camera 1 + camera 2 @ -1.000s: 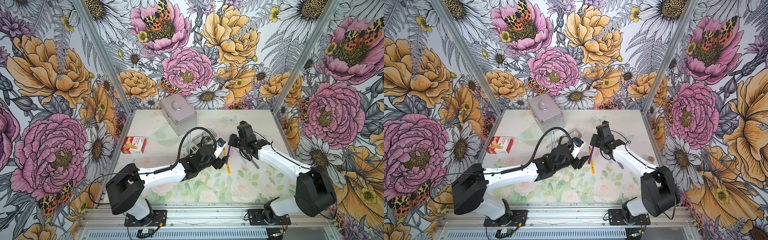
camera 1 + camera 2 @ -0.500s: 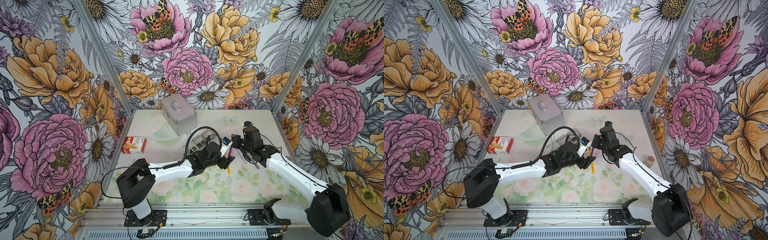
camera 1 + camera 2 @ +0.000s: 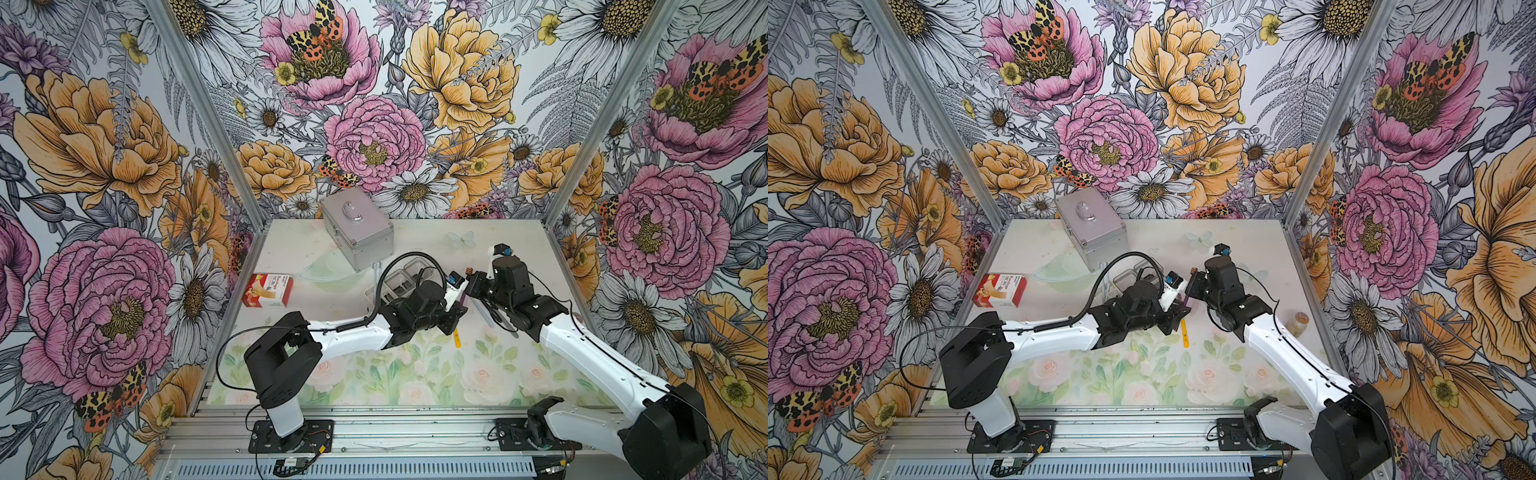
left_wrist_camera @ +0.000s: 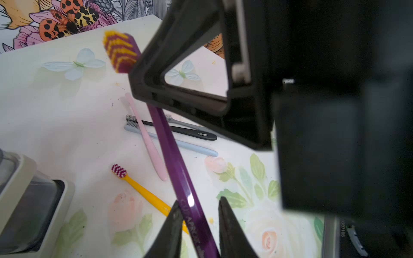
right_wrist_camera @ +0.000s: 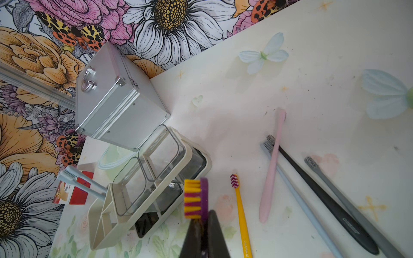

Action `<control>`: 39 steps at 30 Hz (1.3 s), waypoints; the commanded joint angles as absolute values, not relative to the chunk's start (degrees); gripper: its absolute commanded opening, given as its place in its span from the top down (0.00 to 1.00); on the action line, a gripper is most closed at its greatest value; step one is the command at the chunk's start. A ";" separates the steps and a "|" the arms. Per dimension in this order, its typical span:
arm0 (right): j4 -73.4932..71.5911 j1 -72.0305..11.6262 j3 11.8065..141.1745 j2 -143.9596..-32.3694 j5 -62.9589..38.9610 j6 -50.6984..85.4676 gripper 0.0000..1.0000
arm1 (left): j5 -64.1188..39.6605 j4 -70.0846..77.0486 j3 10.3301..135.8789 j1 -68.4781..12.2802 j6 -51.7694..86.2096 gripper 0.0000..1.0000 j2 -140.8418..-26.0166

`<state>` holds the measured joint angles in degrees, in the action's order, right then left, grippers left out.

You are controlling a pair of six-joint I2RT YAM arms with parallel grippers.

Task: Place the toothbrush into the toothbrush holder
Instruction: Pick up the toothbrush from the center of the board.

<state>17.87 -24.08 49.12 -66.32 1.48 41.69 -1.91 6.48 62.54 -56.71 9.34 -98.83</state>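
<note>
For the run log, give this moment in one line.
right hand: shut on purple yellow-bristled toothbrush near head; left hand: flanks its handle, grip unclear; white rectangular toothbrush holder: brush not inside

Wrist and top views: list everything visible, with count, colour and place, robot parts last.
purple toothbrush: one, purple with yellow bristles, held above the table
loose toothbrushes: five, yellow, pink, black, pale blue, grey, on the table
case: one, silver, at the back
toothbrush holder: one, white with clear cups, near the case
stored toothbrushes: two, pale blue, slanted in the holder's open compartment
box: one, red and white, left side
dish: one, pale green, between box and holder
jar: one, amber, right edge
right gripper: one, black, shut on the purple toothbrush near its head
left gripper: one, black, around its handle, grip unclear
</note>
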 commanded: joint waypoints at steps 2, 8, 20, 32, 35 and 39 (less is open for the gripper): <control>17.84 -24.67 48.08 -64.48 1.44 41.87 1.00 | -4.97 9.20 63.18 -56.42 7.81 0.90 -98.73; 17.76 -24.64 47.64 -63.85 1.97 40.99 1.00 | -6.12 12.34 61.21 -56.41 7.99 0.99 -97.85; 15.86 -24.68 48.49 -65.35 1.76 40.25 0.86 | -6.57 14.23 59.35 -57.04 7.68 1.00 -96.32; 15.43 -24.86 49.08 -68.31 -1.13 38.67 1.00 | -4.98 14.83 58.61 -57.29 8.13 0.93 -95.89; 15.36 -25.55 48.55 -67.77 -1.35 39.05 1.00 | -3.11 14.92 59.33 -56.83 8.83 0.82 -96.22; 15.38 -26.23 47.65 -67.02 -1.67 39.79 1.00 | -2.40 14.98 61.30 -56.35 9.40 0.62 -97.16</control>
